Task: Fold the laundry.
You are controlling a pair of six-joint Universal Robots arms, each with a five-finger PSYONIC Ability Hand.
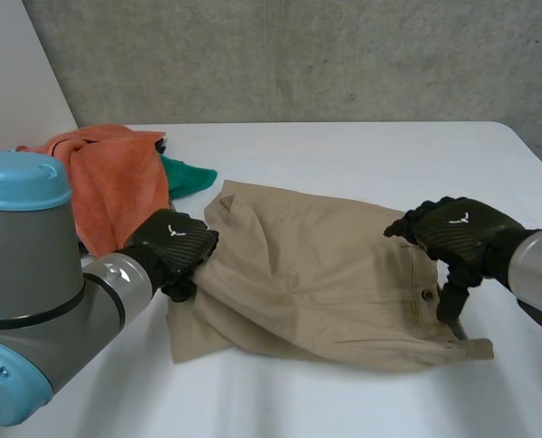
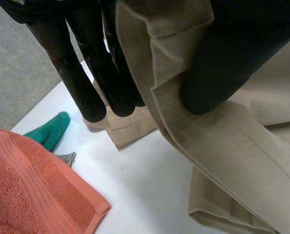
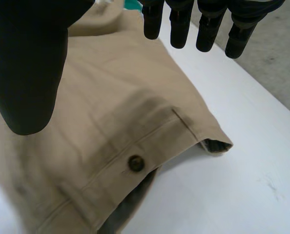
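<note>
While pinching the leg-end fold of the tan trousers (image 1: 317, 274) between thumb and fingers (image 2: 93, 97), holding it off the white table (image 1: 344, 155) with the left hand (image 1: 172, 245). Lying lengthwise, running rightward from that grip. Hovering the right hand (image 1: 458, 233), spread and empty, just over the waistband button (image 3: 136, 163), probably the nearer one for that end.

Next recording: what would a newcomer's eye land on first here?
The khaki trousers sprawled across the middle of the white table dominate. The left robot hand pinches the trouser edge on its side, while the right robot hand is open at the waistband, by the button. An orange towel lies crumpled with a green cloth at the table's far left.
</note>
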